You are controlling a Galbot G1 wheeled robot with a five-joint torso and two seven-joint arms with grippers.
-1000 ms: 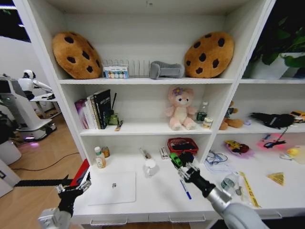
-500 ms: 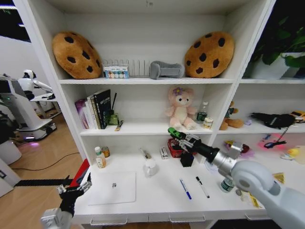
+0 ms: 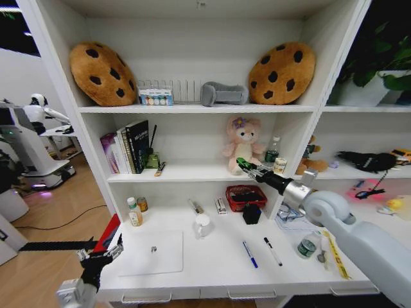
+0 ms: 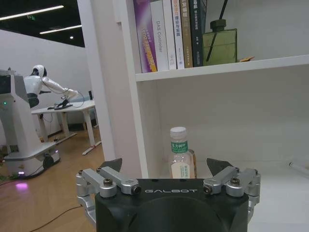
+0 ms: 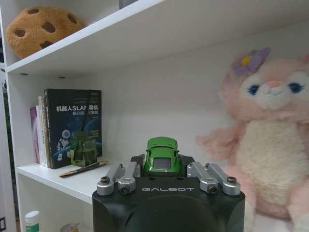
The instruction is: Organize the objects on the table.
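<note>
A red basket [image 3: 246, 196] sits at the back of the white desk [image 3: 218, 266], holding something dark I cannot make out. Just beside it stands a small black box [image 3: 252, 213], and a white cup [image 3: 203, 224] stands near the middle. A green-capped jar [image 3: 306, 247] stands toward my right, and a bottle [image 3: 134, 212] stands at the back left.

My right gripper [image 3: 243, 164] is clenched on the green toy car [image 5: 162, 155], which sits upright between the fingers [image 5: 124, 176] with its nose pointing away from my wrist. I hold it up at the middle shelf [image 3: 199, 171], just beside the pink plush toy [image 3: 243, 145]. My right arm reaches forward and up from the lower right, stretched out over the desk.

My left gripper [image 3: 97, 255] is released, jaws spread wide and touching nothing, hanging low at the desk's left front corner, next to the laptop [image 3: 152, 252].

The laptop lies closed and flat on the desk. The blue pen [image 3: 250, 254] and black pen [image 3: 272, 251] lie near each other near the front edge.
</note>
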